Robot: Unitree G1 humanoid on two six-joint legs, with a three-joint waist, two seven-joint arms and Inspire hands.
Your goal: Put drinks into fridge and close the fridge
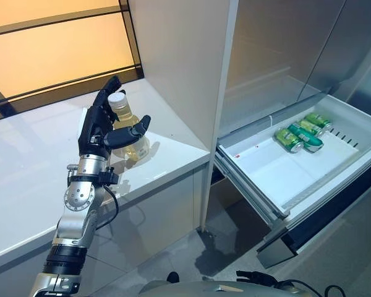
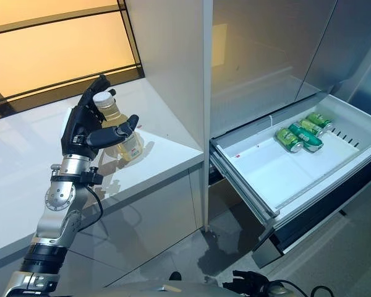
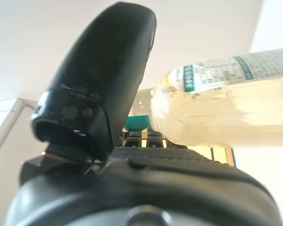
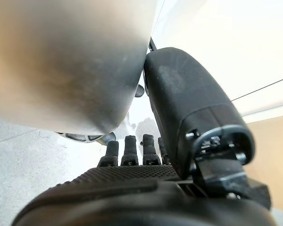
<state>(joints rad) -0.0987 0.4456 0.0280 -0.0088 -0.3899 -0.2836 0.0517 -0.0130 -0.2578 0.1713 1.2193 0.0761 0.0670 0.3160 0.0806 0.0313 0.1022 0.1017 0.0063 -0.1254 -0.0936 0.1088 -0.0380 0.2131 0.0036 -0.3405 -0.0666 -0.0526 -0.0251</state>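
The left hand [image 1: 102, 131] is open beside an upright bottle [image 1: 128, 127] of pale yellow drink on the white counter [image 1: 31, 167], while at three o'clock the open fridge drawer [image 1: 278, 176] holds green cans [image 1: 300, 134] (right hand [image 4: 132, 155] hangs idle, fingers relaxed).

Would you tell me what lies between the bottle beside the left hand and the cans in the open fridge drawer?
In the left eye view, a tall white cabinet panel stands between the bottle and the cans.
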